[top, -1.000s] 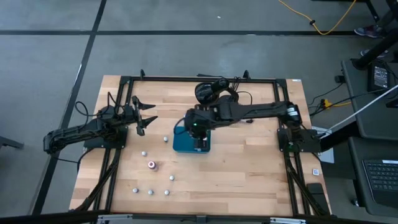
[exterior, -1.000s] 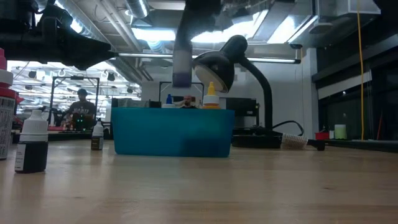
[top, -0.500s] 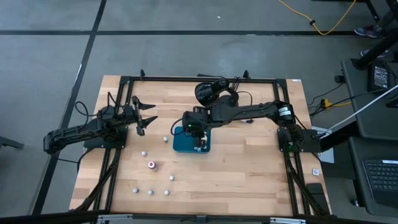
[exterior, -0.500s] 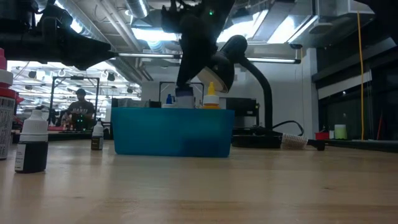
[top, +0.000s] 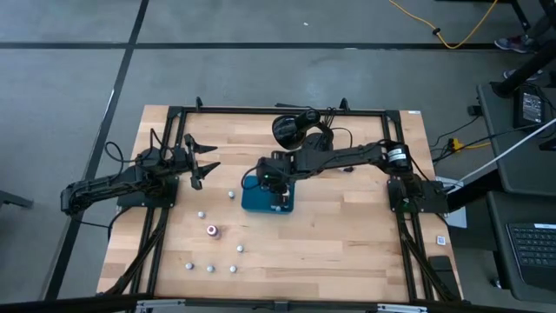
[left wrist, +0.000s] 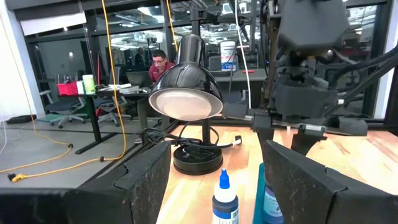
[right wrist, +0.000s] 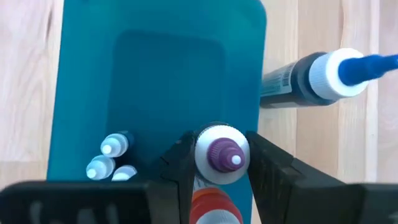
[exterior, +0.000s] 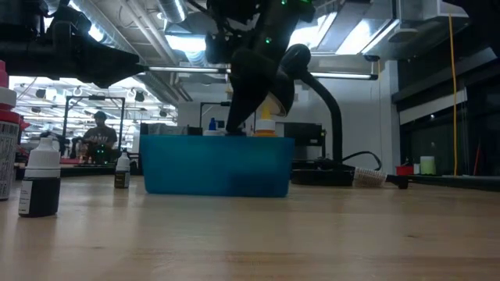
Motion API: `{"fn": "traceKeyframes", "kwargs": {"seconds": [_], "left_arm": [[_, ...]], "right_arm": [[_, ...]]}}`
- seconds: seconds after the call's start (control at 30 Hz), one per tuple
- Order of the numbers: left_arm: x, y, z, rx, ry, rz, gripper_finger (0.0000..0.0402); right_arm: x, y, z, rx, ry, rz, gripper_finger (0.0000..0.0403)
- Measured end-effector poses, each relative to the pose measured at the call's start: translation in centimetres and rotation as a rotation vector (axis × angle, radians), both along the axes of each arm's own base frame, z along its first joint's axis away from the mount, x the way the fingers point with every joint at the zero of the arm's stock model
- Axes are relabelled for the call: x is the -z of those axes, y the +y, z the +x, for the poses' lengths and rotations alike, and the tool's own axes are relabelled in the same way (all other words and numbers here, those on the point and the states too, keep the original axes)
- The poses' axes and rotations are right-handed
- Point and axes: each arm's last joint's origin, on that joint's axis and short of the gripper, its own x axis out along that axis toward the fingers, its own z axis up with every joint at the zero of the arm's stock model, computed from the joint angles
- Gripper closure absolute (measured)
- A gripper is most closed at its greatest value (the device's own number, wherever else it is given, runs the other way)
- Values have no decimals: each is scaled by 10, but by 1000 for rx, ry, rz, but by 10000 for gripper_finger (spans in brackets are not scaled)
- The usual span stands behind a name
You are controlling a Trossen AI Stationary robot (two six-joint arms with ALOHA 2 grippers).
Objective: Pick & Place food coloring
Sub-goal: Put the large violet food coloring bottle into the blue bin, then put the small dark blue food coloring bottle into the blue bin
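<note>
The right hand hangs over the teal tray, which sits near the middle of the worktop. Its fingers are clamped on a purple-topped bottle, seen end-on from the wrist, with a red-orange cap just under it, cut off by the frame edge. Three pale bottle tips lie inside the tray. A blue-tipped bottle stands on the wood just beside the tray wall.

In the high view the arm hides the held bottle. More small bottles are scattered toward 7 o'clock of the tray, too small to tell their colours, perhaps one reddish.

The left hand waits at 10 o'clock of the tray, fingers apart.
</note>
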Motion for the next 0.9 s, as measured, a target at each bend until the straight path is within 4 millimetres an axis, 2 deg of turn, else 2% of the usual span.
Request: {"fn": "traceKeyframes", "kwargs": {"seconds": [0.1,0.3,0.47,0.9], "left_arm": [[0,0,0,0,0,0,151],[0,0,0,0,0,0,151],[0,0,0,0,0,0,151],[0,0,0,0,0,0,151]], "right_arm": [[1,0,0,1,1,0,269],[1,0,0,-1,-5,-1,207],[-1,0,-1,1,-5,0,172],[-43,4,7,111,-123,63,160]]}}
